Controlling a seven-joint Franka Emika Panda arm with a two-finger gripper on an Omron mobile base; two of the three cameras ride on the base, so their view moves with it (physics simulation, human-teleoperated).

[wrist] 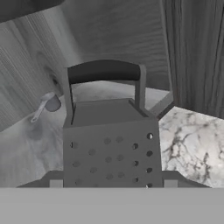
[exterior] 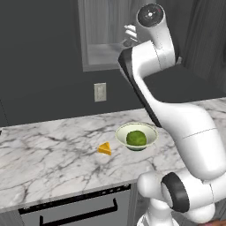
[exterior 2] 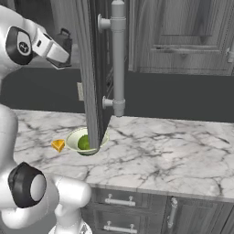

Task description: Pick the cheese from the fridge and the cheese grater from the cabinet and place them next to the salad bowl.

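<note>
The gripper (wrist: 112,186) sits inside the cabinet (exterior: 95,31), its fingers flanking the cheese grater (wrist: 111,144); I cannot tell whether they grip it. The cheese (exterior: 105,148) lies on the counter (exterior: 53,154) just beside the salad bowl (exterior: 150,131).

A white marble counter (exterior: 53,154) runs left to right under a dark wall carrying a pale outlet plate (exterior: 100,92), with a dark oven front (exterior: 75,209) below its near left edge and silver-handled grey drawers (exterior 2: 119,201) at the right.
</note>
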